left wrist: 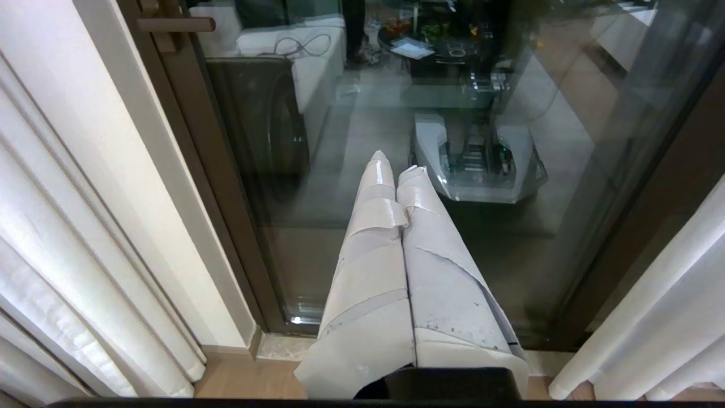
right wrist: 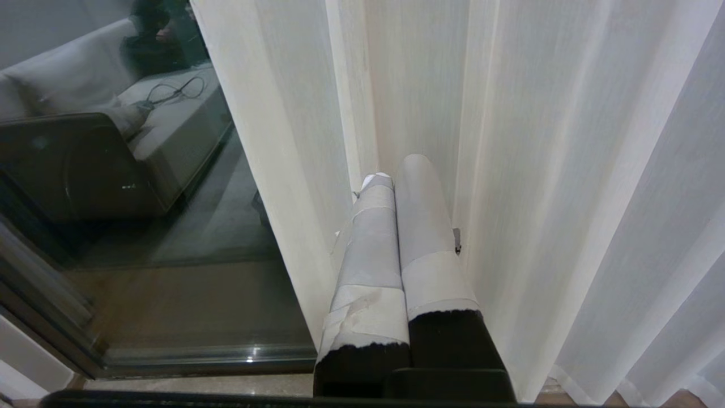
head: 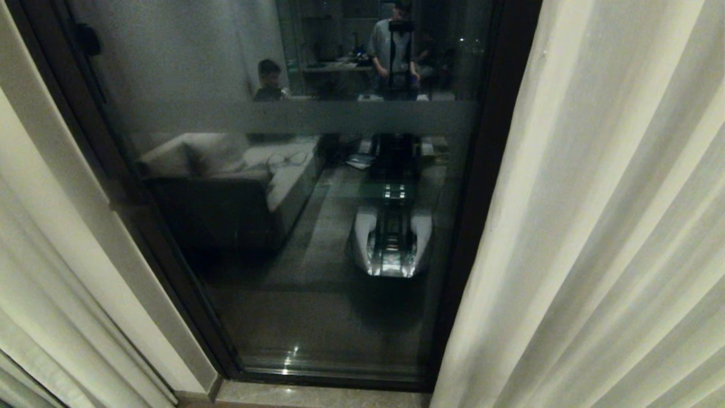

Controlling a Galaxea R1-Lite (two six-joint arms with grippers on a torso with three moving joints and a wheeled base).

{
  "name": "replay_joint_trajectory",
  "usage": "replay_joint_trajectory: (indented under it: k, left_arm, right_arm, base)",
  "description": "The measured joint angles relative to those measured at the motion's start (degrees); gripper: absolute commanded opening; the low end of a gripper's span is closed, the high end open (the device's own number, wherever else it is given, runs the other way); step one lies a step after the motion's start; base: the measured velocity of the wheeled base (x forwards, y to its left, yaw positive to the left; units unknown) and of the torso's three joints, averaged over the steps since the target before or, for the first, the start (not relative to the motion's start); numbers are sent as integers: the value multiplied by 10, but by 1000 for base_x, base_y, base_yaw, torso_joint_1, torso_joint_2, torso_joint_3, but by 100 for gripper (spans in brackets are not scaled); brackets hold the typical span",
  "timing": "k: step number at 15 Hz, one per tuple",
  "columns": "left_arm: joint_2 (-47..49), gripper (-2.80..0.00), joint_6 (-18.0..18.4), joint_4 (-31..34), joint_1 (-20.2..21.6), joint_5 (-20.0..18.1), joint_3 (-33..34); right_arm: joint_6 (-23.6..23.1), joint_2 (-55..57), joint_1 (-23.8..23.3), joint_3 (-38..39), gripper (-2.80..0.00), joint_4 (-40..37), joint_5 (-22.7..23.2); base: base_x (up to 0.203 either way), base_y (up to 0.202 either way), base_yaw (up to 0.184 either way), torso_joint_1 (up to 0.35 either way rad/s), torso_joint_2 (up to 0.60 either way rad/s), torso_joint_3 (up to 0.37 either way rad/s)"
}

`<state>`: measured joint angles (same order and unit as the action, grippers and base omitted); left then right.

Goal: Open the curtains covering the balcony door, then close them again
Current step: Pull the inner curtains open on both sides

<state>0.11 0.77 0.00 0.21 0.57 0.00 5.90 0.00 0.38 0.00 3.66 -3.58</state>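
The curtains stand drawn apart: the left curtain (head: 34, 294) hangs at the left edge and the right curtain (head: 612, 226) fills the right side. Between them shows the balcony door (head: 294, 294), dark glass in a dark frame (head: 487, 170) with a frosted band (head: 340, 116). Neither gripper appears in the head view. My left gripper (left wrist: 395, 164), its fingers wrapped in white tape, is shut on nothing and points at the door glass (left wrist: 351, 141). My right gripper (right wrist: 395, 170) is shut, empty, and lies in a fold of the right curtain (right wrist: 566, 170) near its inner edge.
The glass reflects the room behind me: my own base (head: 391, 243), a sofa (head: 226, 170) and two people further back. A wooden door handle (left wrist: 175, 24) sticks out from the frame's left side. A pale stone threshold (head: 317, 396) runs below the door.
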Motion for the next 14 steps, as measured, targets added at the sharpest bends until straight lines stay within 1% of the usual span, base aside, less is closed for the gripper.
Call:
replay_joint_trajectory:
  k: [10,12,14]
  left_arm:
    - [0,-280,0,0,0,0,0]
    - [0,-280,0,0,0,0,0]
    - [0,-280,0,0,0,0,0]
  right_arm:
    - [-7,0,0,0,-280,0,1]
    - [-22,0,0,0,-280,0,6]
    - [-55,0,-1,0,-280,1,24]
  base:
    - [0,0,0,0,0,0]
    - [0,0,0,0,0,0]
    - [0,0,0,0,0,0]
